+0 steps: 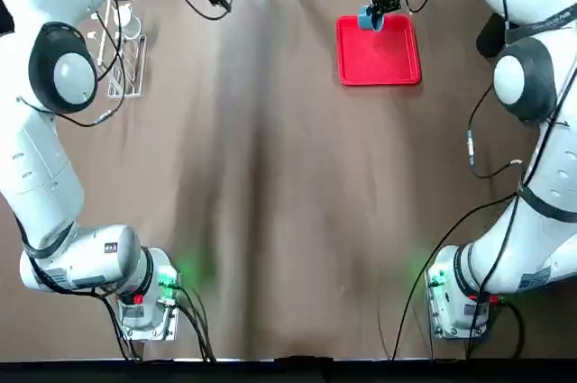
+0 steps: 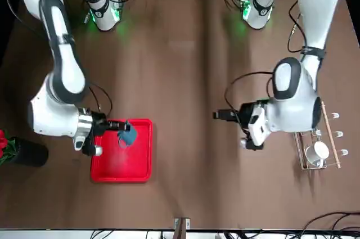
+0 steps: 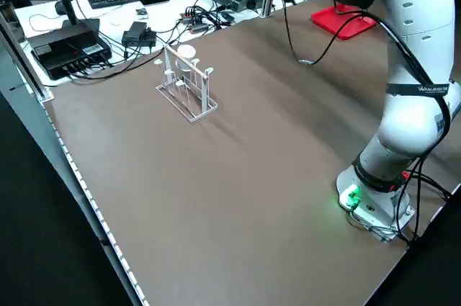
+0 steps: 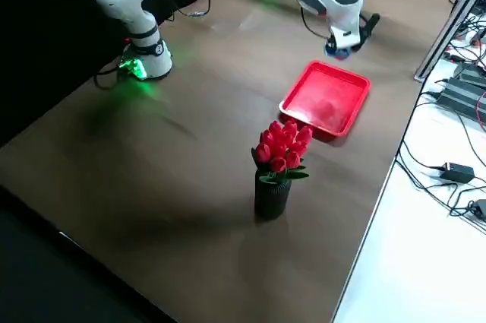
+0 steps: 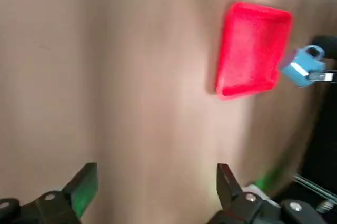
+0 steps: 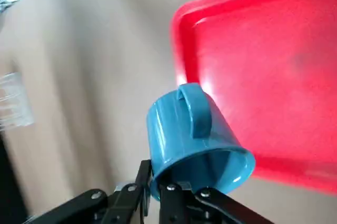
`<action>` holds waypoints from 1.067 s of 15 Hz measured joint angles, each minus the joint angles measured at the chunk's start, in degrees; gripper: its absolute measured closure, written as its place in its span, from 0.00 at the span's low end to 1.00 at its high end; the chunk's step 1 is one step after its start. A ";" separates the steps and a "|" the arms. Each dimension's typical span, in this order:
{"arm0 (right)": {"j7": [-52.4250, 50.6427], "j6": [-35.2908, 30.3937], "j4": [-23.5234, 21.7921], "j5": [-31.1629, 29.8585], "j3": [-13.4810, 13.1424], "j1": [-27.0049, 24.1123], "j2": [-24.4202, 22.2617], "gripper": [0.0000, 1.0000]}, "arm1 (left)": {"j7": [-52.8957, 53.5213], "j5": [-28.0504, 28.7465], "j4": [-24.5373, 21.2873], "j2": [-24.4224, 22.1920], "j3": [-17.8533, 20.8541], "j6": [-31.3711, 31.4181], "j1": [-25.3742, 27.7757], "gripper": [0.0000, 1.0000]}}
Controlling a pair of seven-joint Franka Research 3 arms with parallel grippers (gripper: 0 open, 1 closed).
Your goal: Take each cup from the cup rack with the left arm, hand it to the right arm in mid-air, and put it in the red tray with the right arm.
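Right wrist view: the right end effector (image 6: 156, 179) grips a glossy blue cup (image 6: 192, 142) by its rim.

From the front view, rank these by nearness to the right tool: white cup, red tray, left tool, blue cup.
1. Blue cup, gripped by the right tool.
2. Red tray, just below that cup.
3. Left tool, open, mid-table.
4. White cup, far right, at the rack.

No text can be read.
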 joint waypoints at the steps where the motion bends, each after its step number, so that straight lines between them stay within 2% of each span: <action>1: 0.00 2.27 0.30 -2.70 -0.05 -0.05 1.15 0.89 | -0.04 3.28 0.05 -0.37 -0.02 -0.11 0.97 0.01; 3: 0.03 4.84 0.86 -7.79 -0.25 -0.71 2.86 0.89 | -0.06 10.27 0.15 -1.62 -0.04 -1.40 2.88 0.01; 8: 0.06 5.23 1.81 -15.07 -0.50 -3.99 5.88 0.89 | 3.10 29.80 0.15 -4.29 -0.02 -3.65 7.46 0.01; 11: 3.19 4.98 2.07 -18.61 -1.03 -4.19 7.15 0.89 | 13.58 32.29 0.06 -4.40 0.17 -3.79 11.75 0.01; 12: 7.82 4.69 2.30 -23.04 -1.01 -3.93 7.59 0.89 | 20.80 32.41 -0.08 -4.38 0.30 -3.85 15.29 0.01; 13: 10.09 4.58 2.35 -25.26 -0.98 -3.70 7.67 0.89 | 24.27 32.91 -0.15 -4.32 0.37 -3.87 16.69 0.01; 16: 12.52 3.67 2.39 -27.82 -0.96 -2.92 7.84 0.90 | 32.69 38.67 -0.31 -3.48 0.41 -3.90 18.91 0.01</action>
